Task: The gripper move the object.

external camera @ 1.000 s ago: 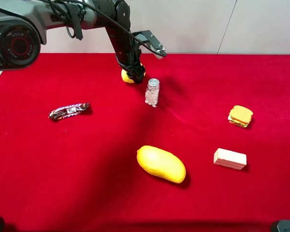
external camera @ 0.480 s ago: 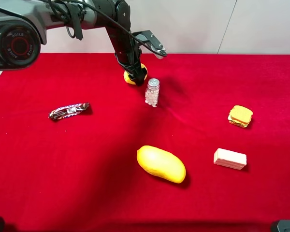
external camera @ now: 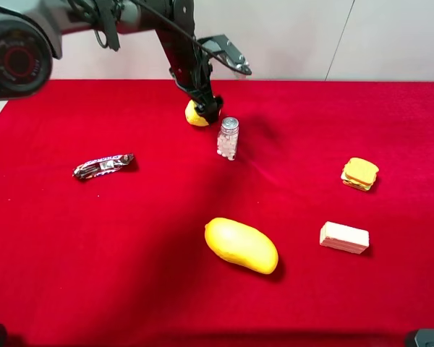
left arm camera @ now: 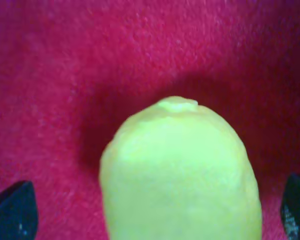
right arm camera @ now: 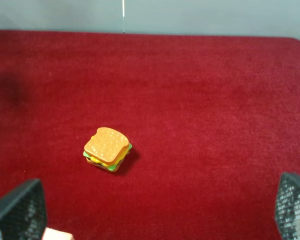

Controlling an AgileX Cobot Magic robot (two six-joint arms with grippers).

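Note:
The small yellow lemon (external camera: 194, 114) lies on the red cloth at the back centre-left. My left gripper (external camera: 208, 110) reaches down from the upper left and stands right at the lemon's right side. In the left wrist view the lemon (left arm camera: 180, 170) fills the middle between the two black fingertips (left arm camera: 12, 215). The tips stand wide apart with a gap to the lemon on both sides, so the gripper is open around it. My right gripper (right arm camera: 155, 212) is open and empty above the cloth; it does not show in the exterior view.
A clear bottle with white beads (external camera: 228, 139) stands just in front-right of the lemon. A large mango (external camera: 241, 245) lies at the front centre, with a candy bar (external camera: 103, 165) at left. A sandwich (external camera: 360, 173) and a wafer block (external camera: 344, 237) lie at right.
My left gripper has shifted a little upward at the lemon. The lemon moved slightly right, then stayed there, and now shows more on the gripper's left.

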